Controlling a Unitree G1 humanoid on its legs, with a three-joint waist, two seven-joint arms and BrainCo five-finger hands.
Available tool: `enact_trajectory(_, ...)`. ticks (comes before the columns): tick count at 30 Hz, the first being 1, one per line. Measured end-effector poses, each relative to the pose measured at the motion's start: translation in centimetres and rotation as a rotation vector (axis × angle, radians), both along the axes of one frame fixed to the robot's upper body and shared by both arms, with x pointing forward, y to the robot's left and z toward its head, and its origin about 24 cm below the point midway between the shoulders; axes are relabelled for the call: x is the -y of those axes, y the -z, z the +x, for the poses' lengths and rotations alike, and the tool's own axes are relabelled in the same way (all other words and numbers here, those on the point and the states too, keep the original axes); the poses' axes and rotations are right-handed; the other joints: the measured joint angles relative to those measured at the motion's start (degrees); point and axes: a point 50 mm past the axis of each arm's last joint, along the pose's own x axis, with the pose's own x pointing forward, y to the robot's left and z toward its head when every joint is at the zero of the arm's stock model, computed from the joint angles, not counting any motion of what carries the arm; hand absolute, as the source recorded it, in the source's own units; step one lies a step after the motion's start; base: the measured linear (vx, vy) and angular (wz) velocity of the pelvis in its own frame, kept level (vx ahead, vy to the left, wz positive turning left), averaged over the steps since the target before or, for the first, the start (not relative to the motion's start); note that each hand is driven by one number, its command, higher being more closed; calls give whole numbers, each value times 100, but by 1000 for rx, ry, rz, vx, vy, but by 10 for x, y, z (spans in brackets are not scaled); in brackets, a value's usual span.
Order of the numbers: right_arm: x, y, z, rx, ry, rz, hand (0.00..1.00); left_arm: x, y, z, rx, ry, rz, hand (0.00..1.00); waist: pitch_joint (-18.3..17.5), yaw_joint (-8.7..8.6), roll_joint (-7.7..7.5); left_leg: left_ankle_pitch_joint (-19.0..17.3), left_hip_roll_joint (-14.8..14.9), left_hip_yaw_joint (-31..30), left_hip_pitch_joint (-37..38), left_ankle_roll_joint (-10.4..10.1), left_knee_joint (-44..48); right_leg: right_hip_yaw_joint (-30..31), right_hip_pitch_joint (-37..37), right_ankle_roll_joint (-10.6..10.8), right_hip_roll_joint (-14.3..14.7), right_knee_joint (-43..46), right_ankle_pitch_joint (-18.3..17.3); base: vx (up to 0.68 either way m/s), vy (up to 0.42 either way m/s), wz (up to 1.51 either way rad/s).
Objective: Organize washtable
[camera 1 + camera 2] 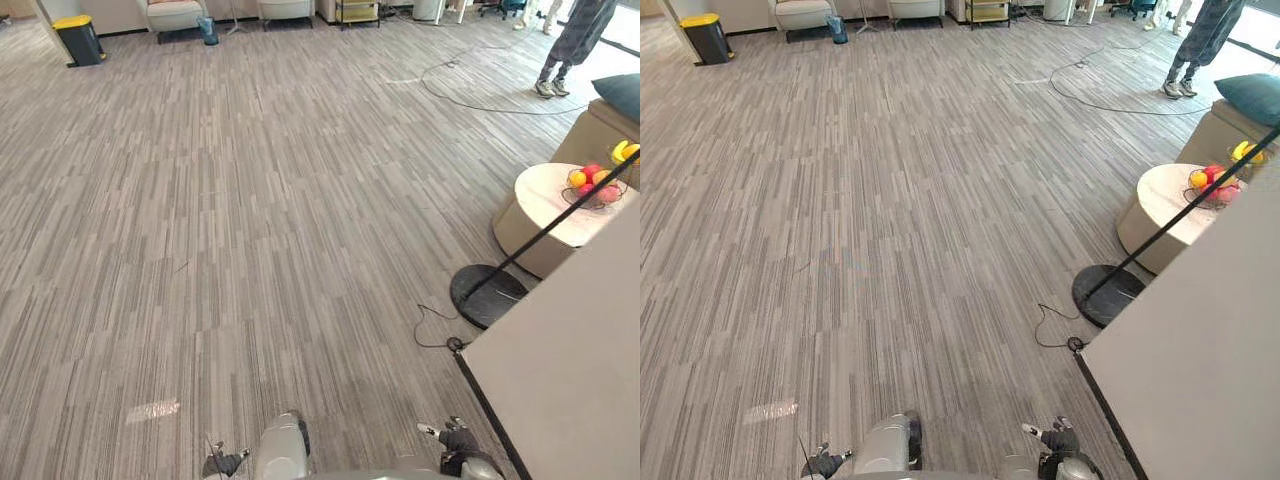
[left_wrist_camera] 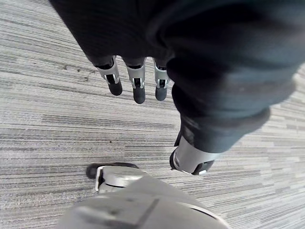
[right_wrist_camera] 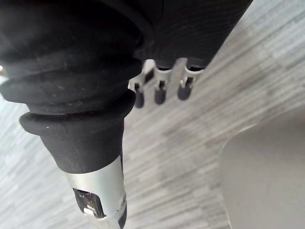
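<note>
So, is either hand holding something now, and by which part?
Nothing is held. The left hand and the right hand both hang with relaxed, straight fingers above the carpet floor.

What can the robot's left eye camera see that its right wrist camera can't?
Left eye view: a wire bowl of fruit on a round table, a black bin with a yellow lid, a person standing far off, and the left hand. Right wrist view: the right hand from close, its fingers straight, holding nothing. Shared: the striped grey carpet and the right hand.
</note>
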Motion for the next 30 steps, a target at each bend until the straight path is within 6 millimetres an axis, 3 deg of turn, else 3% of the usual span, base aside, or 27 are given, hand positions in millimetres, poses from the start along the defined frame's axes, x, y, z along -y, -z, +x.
enact_trajectory(3, -13, 4, -6, -18, -6, 32, 0, -11, -1, -3, -11, 0, 26, 0, -215, -13, -348, -476, -219, 255, -75, 240, 300, 411, -21, 116, -235, -60, 154, 378, 292, -15)
enact_trajectory(4, -14, 4, -7, -22, -12, 33, 0, -11, -1, -3, -14, -1, 28, 0, -228, 10, -371, -553, -220, 368, 8, 297, 317, 498, -64, 146, -261, 115, 204, 339, 269, -51)
enact_trajectory(6, -12, 4, -7, -22, -29, 28, 0, -11, -1, -2, -20, 22, 30, 0, -229, 56, -362, -849, -237, 683, 513, 410, 225, 488, -698, 604, -364, 1683, 735, 349, 267, -69)
enact_trajectory(7, -12, 4, -7, -17, -31, 29, 0, -11, -1, -2, -23, 34, 31, 0, -184, 43, -285, -919, -241, 723, 646, 444, 200, 468, -882, 687, -388, 2111, 932, 293, 183, -46)
enact_trajectory(8, -12, 3, -3, -2, -38, 34, 0, -12, -1, -2, -28, 49, 34, 0, -189, -29, -304, -1007, -236, 794, 904, 471, 135, 370, -1139, 695, -400, 2791, 1052, 281, 117, -18)
enact_trajectory(10, -13, 1, 1, 6, -69, 28, 0, -12, -1, -1, -26, 56, 37, 0, -189, -67, -305, -1025, -227, 900, 1423, 503, -155, -104, -1417, 407, -478, 3239, 855, 260, 65, -8)
enact_trajectory(12, -11, 0, 4, 15, -92, 14, 0, -10, -1, 0, -24, 69, 35, 0, -214, -60, -235, -1007, -118, 937, 1724, 471, -443, -683, -1583, 217, -486, 2472, 749, 205, -11, 4)
enact_trajectory(15, -8, -1, 5, 21, -83, 10, 0, -8, -1, 3, -21, 60, 42, 0, -233, -55, -173, -1004, 46, 812, 1768, 373, -528, -826, -1752, 190, -490, 1341, 782, 236, -99, 21)
enact_trajectory(16, -9, -1, 4, 16, -84, 9, 0, -8, -1, 3, -19, 53, 42, 0, -245, -50, -174, -1023, 103, 709, 1768, 212, -525, -812, -1623, 74, -467, 580, 1114, 309, -180, 36)
enact_trajectory(17, -13, 1, -1, 4, -86, 18, 0, -12, -1, 1, -19, 31, 48, 0, -311, -45, -299, -1092, 59, 603, 1773, 57, -515, -687, -1523, 59, -528, -4, 2122, 302, -209, 35)
enact_trajectory(18, -15, 2, -2, 1, -87, 23, 0, -12, -1, 0, -22, 20, 48, 0, -325, -36, -316, -1128, 34, 546, 1768, -7, -490, -640, -1460, 277, -516, -13, 1943, 195, -227, 25)
enact_trajectory(20, -7, 0, -2, 1, -111, -2, 0, -1, 1, -2, -26, 9, 31, 0, -446, -42, -60, -1009, 309, 372, 1786, -212, -599, -810, -1232, 229, -304, -360, 1861, 164, -248, 12)
enact_trajectory(23, -2, 0, -2, -2, -127, -19, 0, 7, 1, 3, -3, -1, 8, 0, -468, -24, 98, -895, 409, 288, 1843, -382, -930, -1008, -1035, 211, -133, -889, 1839, 83, -153, 11)
enact_trajectory(28, 0, 1, -6, -21, -119, -22, 0, 11, -2, 13, 67, -30, -11, 0, -483, -9, 84, -760, 415, 11, 1869, -457, -1162, -1243, -689, 189, -77, -1360, 1937, -49, -62, 25)
enact_trajectory(30, 0, 3, -9, -31, -116, -19, 0, 9, -2, 14, 75, -33, -11, 0, -526, -3, 24, -710, 332, 31, 1853, -415, -1274, -1212, -619, 222, -71, -1671, 2155, -55, 9, -2)
